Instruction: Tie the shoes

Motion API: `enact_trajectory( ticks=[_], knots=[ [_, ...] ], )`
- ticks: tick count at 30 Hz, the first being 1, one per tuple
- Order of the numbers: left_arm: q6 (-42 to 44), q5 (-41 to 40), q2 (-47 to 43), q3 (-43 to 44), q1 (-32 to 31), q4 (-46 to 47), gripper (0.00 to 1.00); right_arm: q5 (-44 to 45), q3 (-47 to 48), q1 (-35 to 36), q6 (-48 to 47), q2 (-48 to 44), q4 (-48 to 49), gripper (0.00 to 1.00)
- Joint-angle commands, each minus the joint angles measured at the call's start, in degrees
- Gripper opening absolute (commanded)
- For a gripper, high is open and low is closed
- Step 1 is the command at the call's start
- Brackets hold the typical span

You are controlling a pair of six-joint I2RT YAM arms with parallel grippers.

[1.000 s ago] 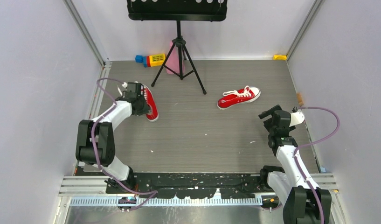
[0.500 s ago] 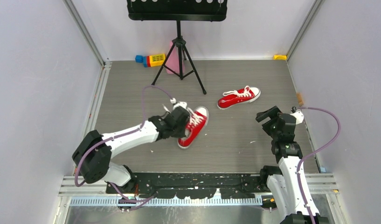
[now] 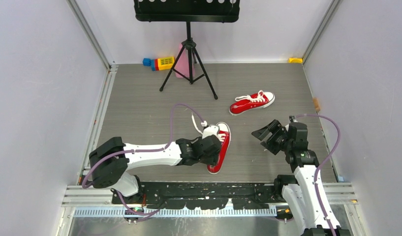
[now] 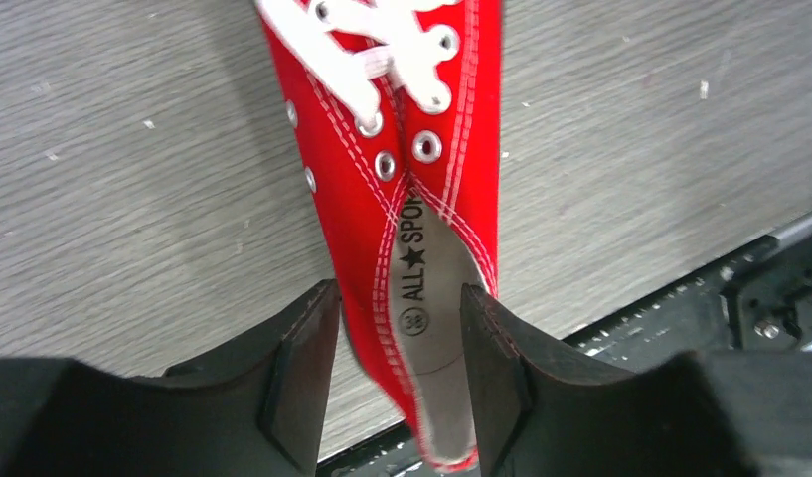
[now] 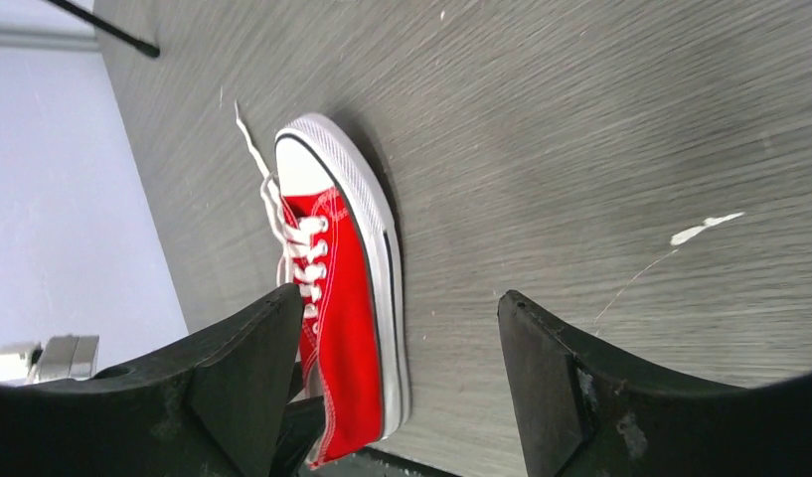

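Straddling the near shoe (image 4: 476, 129) at its heel, the left gripper (image 4: 400, 293) stands parted.
Right gripper (image 5: 400, 298) spread wide, the same shoe lying ahead of it, apart.

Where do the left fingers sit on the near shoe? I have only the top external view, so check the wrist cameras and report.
Observer: On the left gripper, the fingers stand apart, one on each side of the near shoe at its heel opening.
Operator: Read me the insole.
Observer: The insole print starts "ALL", then a star.
Operator: Now the right wrist.
Observer: The right gripper is open with nothing between its jaws, and it faces that shoe's side.
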Motion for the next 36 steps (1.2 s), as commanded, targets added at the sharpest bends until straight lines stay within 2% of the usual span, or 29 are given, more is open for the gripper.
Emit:
enact_trajectory(
  ticks=[1, 5, 8, 12, 13, 15, 18, 26, 32, 36],
  knots=[
    [3.38, 7.97, -3.69, 2.03, 2.45, 3.06, 0.51, -3.66, -0.09, 2.86, -0.07, -0.21, 0.13, 0.76],
    [6.85, 11.33, -9.18, -1.29, 6.78, 4.04, 0.51, -2.76, -2.65, 10.47, 2.11, 2.67, 6.97, 0.76],
    [6.73, 20.00, -12.31, -4.79, 13.13, 5.91, 0.51, 0.16, -3.07, 16.81, 3.42, 7.38, 11.34, 0.76],
    [7.76, 23.41, -15.80, -8.42, 20.27, 6.78, 0.51, 4.00, -1.05, 24.88, 2.55, 14.69, 14.88, 0.75],
    [8.21, 24.63, -15.97, -8.93, 21.85, 7.26, 0.52, 5.59, 0.15, 26.79, 1.65, 16.37, 14.79, 0.74],
    [9.29, 26.54, -15.78, -9.41, 24.70, 7.62, 0.50, 8.08, 2.97, 29.98, -0.87, 20.38, 14.50, 0.66],
    [10.61, 28.05, -15.21, -9.70, 28.77, 7.67, 0.39, 10.77, 9.02, 33.23, -5.40, 25.98, 12.73, 0.56],
    [7.01, 34.09, -11.93, -12.07, 41.51, 13.35, 0.40, 18.59, 29.70, 40.04, -18.78, 40.95, 3.03, 0.47],
    [6.34, 34.33, -3.49, -7.35, 43.57, 14.08, 0.46, 19.98, 44.59, 43.56, -26.68, 54.39, -1.27, 0.45],
    [6.34, 34.38, -0.45, -5.64, 44.66, 13.46, 0.46, 22.66, 55.02, 45.16, -31.86, 64.22, -6.53, 0.45]
  ],
)
